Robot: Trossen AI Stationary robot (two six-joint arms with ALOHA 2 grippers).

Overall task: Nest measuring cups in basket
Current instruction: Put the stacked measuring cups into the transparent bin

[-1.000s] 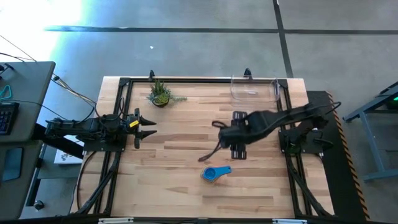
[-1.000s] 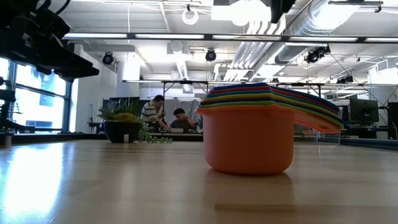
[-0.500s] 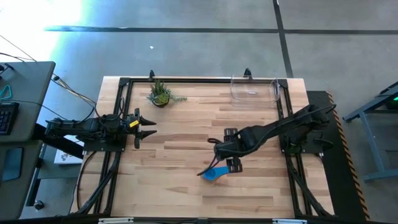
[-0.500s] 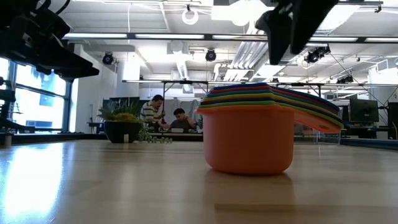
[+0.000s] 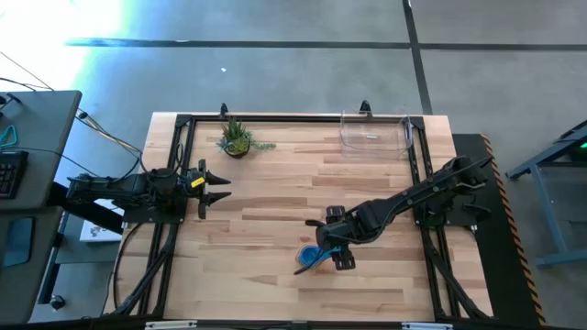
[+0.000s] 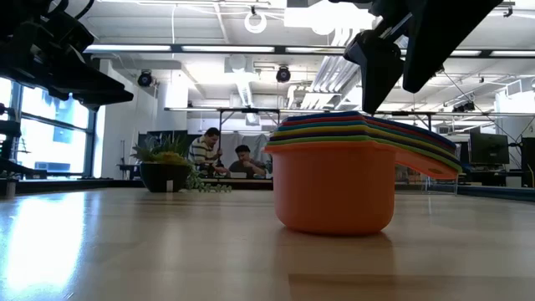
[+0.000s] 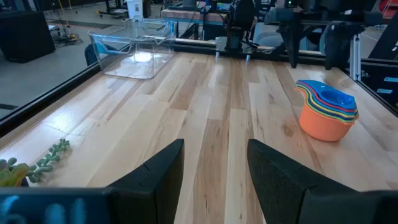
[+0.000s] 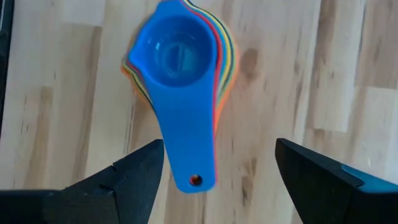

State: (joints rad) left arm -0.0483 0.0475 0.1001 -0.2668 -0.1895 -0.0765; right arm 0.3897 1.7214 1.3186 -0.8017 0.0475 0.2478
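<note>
High view: the right gripper (image 5: 323, 254) hangs above the nested measuring cups (image 5: 309, 258), well apart from the clear basket (image 5: 374, 132); the left gripper (image 5: 218, 188) waits, also open, far from the cups.

Low view: the cups stand stacked on the surface (image 6: 167, 251).

Right wrist view: open fingers (image 8: 140, 171) straddle the blue handle (image 8: 186, 158). Step in hand: the approach. Next move likely calls for lowering and closing on the stack.

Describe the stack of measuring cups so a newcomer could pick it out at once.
On the wooden table, look near the front edge, right of centre, under the open right gripper. The nested measuring cups stand there, far from the clear basket: orange at the bottom, blue on top, the only multicoloured thing.
</note>
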